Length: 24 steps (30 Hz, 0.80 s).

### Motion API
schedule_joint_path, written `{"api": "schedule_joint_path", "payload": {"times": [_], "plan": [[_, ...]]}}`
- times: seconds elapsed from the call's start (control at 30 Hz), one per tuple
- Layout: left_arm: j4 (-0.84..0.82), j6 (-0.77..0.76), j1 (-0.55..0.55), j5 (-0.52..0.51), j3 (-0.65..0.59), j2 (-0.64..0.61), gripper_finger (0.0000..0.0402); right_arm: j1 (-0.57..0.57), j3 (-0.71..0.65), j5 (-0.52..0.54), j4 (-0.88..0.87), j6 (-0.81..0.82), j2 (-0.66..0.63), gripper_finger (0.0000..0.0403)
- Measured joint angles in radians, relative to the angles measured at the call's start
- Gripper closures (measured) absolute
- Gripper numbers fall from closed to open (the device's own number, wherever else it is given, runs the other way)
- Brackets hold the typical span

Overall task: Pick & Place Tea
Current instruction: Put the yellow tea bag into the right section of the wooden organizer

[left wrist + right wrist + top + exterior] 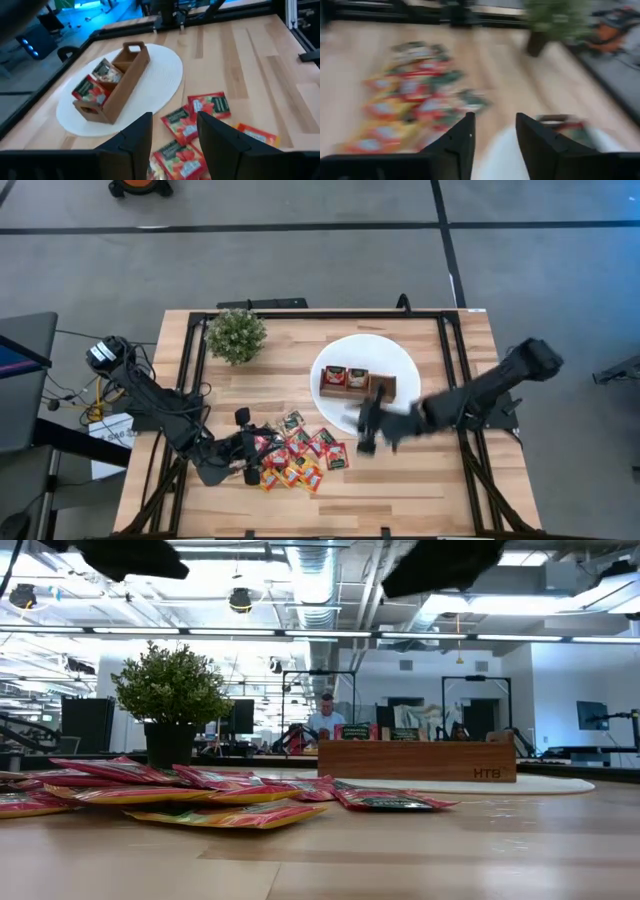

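Here, tea sachets (300, 457): we see them scattered loose on the table (420, 490), beside the white plate (400, 360).
Wooden tray (357, 383): on the plate; two compartments hold sachets, the third looks empty.
Left gripper (252, 462): high over the pile's edge, fingers apart, nothing between them.
Right gripper (366, 442): at the plate's near rim, fingers closing, empty.
Plant (236, 334): well apart, far corner.

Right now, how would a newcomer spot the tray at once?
Find the white plate right of the plant. The brown wooden tray sits on it: the only box, three compartments, sachets in two, unlike the flat tea loose on the table.
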Motion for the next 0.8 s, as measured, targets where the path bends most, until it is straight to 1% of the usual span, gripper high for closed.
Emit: {"api": "schedule_joint_path", "payload": {"times": [0.07,0.17,0.33,0.4,0.5,0.57,0.63,0.73,0.8], "plan": [[-0.044,-0.052,-0.010,0.002,0.000,0.000,0.0253,0.068,0.071,0.001,0.012,0.042,0.105,0.0290],[-0.114,-0.121,-0.025,0.001,0.000,0.000,0.0253,0.131,0.174,-0.006,0.007,0.068,0.260,0.0306],[-0.139,-0.172,-0.051,0.029,0.000,0.028,0.0253,0.156,0.382,-0.010,-0.006,0.106,0.479,0.0311],[-0.140,-0.195,-0.070,0.048,0.000,0.061,0.0253,0.147,0.467,-0.045,-0.049,0.139,0.548,0.0303],[-0.137,-0.244,-0.099,0.057,0.000,0.138,0.0253,0.126,0.592,-0.144,-0.176,0.199,0.627,0.0279],[-0.132,-0.266,-0.113,0.058,0.000,0.187,0.0253,0.114,0.657,-0.184,-0.279,0.259,0.663,0.0258],[-0.131,-0.275,-0.117,0.076,0.000,0.233,0.0253,0.100,0.698,-0.217,-0.335,0.315,0.691,0.0237],[-0.118,-0.220,-0.114,0.184,0.000,0.277,0.0253,0.067,0.704,-0.251,-0.350,0.375,0.696,0.0209],[-0.085,-0.153,-0.103,0.251,0.000,0.305,0.0254,0.032,0.696,-0.298,-0.340,0.446,0.695,0.0197]]}}
